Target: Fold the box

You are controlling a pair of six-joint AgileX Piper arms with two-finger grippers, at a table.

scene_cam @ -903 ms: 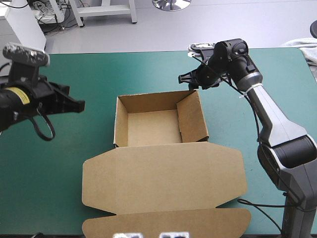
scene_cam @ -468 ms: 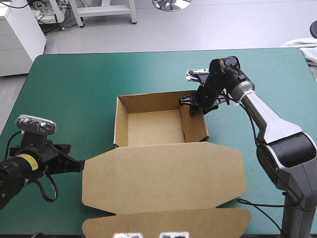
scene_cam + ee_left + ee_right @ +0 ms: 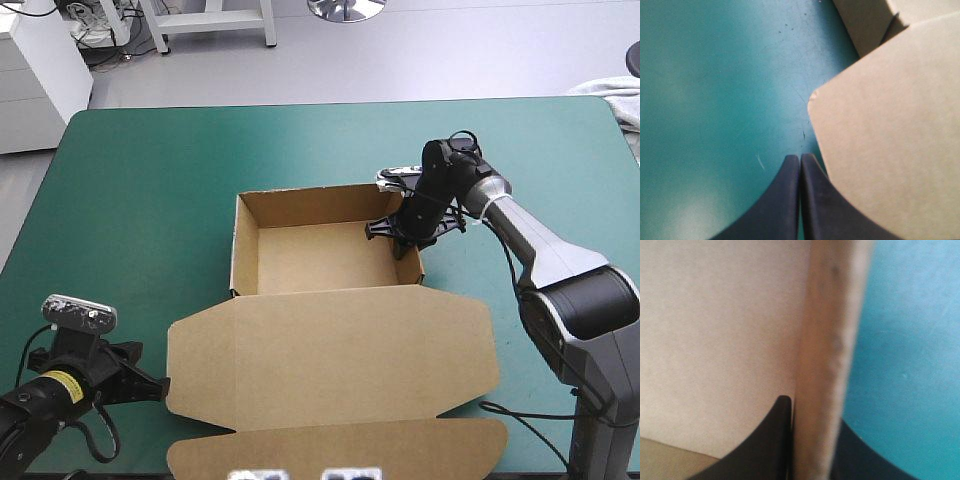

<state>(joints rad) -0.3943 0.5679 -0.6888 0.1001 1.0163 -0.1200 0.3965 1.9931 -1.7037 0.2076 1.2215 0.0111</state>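
Box wall first: the right jaws, earlier above the far right corner, have come down and pinch the right wall, one black finger inside, one outside, so its inner flap looks tucked home. Left jaws, closed on nothing, have sunk toward but not reached the teal-green table beside the flat lid's left corner. The tray stands mid-table, walls apparently finished.
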